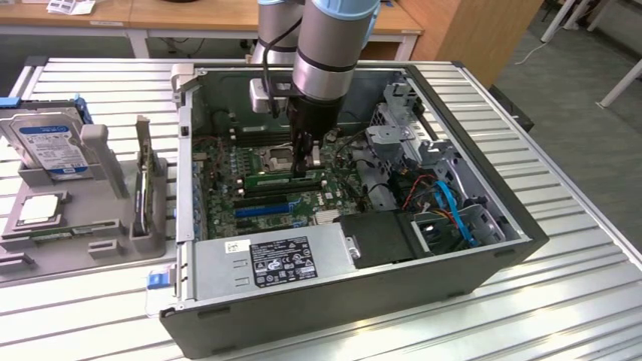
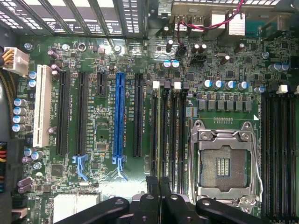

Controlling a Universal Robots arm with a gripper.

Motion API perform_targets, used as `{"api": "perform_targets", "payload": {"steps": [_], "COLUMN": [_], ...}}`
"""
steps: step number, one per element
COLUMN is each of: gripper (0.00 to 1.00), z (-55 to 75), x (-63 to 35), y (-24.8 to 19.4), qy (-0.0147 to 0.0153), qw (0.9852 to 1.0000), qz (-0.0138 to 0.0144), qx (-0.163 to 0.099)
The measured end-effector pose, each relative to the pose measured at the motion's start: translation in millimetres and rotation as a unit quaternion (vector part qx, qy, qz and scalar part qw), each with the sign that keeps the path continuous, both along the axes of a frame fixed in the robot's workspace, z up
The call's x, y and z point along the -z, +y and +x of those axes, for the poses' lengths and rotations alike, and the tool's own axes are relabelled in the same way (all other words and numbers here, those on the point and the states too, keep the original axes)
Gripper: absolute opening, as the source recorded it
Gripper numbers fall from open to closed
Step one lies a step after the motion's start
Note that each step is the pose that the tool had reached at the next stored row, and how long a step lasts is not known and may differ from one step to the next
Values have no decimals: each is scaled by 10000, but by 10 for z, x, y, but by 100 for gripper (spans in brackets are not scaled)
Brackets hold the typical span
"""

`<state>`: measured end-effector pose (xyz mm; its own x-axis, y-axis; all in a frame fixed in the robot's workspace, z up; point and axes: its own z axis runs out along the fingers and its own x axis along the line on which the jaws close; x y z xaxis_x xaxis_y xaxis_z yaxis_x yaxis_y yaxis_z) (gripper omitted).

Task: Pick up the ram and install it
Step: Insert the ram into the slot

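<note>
Pincer (image 1: 302, 170) pressed together on the top edge of the ram (image 1: 269, 179) — green stick level along one of the memory slots (image 2: 175, 130), deep in the open computer case (image 1: 422, 295), just beside the processor socket (image 2: 224, 163). Seen from the wrist, black fingers (image 2: 150, 193) over those slots, blue slot (image 2: 120, 114) and white slot (image 2: 43, 105) further off; tiny print on the board, not legible. Black label (image 1: 284, 259) with white marks on the power supply (image 1: 216, 269), not legible; likewise the blue-white sticker on the hard drive (image 1: 50, 143). Case and grey tray (image 1: 60, 259) on a ribbed metal table (image 1: 572, 301); wooden desks (image 1: 201, 15) behind, grey floor (image 1: 587, 128) on the exterior view's right. Case walls close round the arm (image 1: 326, 45) — drive cage and blue cables (image 1: 456, 214) near on the exterior view's right, upward face open.
</note>
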<state>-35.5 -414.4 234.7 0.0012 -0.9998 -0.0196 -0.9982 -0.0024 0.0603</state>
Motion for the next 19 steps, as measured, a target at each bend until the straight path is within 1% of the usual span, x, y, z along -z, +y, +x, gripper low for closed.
{"api": "perform_targets", "payload": {"steps": [7, 15, 19], "gripper": [11, 11, 11], "z": [1, 1, 1], "x": [-1, -1, -1], "y": [-20, -21, -21], "qy": [0, -16, -16], "qw": [10000, 10000, 10000], "qz": [-1, 10, 10], "qx": [-1, -1, 3]}}
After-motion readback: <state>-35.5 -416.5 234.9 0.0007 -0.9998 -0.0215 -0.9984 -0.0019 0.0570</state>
